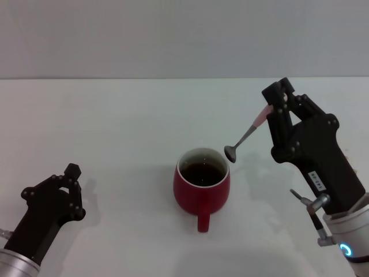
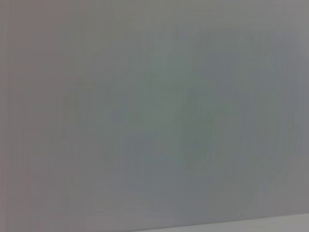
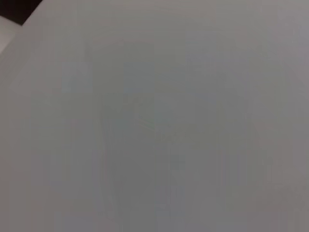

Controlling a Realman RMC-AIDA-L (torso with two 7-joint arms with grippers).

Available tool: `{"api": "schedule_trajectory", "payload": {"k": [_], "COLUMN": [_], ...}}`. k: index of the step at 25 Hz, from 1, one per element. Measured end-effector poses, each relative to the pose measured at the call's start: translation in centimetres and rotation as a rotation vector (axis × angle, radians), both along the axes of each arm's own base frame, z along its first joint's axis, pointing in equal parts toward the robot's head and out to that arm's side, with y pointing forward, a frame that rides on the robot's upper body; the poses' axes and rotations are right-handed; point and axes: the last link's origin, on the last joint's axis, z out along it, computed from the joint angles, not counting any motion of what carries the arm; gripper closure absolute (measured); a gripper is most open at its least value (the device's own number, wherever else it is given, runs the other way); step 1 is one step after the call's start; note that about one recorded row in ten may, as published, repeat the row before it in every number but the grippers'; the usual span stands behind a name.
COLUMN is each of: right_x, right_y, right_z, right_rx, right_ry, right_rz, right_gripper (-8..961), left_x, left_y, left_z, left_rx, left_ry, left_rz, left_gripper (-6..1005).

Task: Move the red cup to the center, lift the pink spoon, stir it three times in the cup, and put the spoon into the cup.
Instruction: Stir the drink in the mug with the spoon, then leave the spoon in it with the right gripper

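My right hand (image 1: pixel 271 109) pinches the pink spoon (image 1: pixel 248 135) by its pale handle, holding it tilted in the air, its grey bowl hanging just above the right rim of the red cup (image 1: pixel 202 186). The cup stands at the middle of the white desk (image 1: pixel 115 127), dark liquid inside, loop handle facing the near edge. My left hand (image 1: pixel 69 179) rests low at the near left, well apart from the cup; it is pressed together.
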Motion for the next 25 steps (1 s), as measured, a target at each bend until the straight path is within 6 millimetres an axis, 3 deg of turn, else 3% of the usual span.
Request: {"api": "schedule_trajectory", "payload": {"k": [25], "right_x": [0.3], "right_y": [0.5], "right_z": [-3.5], "right_rx": [-0.163], "right_ry": [-0.137], "right_rz": [-0.071], "right_gripper": [893], "left_x": [-0.1], "left_y": [-0.2], "left_z": [0.8], "left_rx": [0.045], "left_ry": [-0.011], "left_rz": [-0.004], "left_gripper": [1000]}}
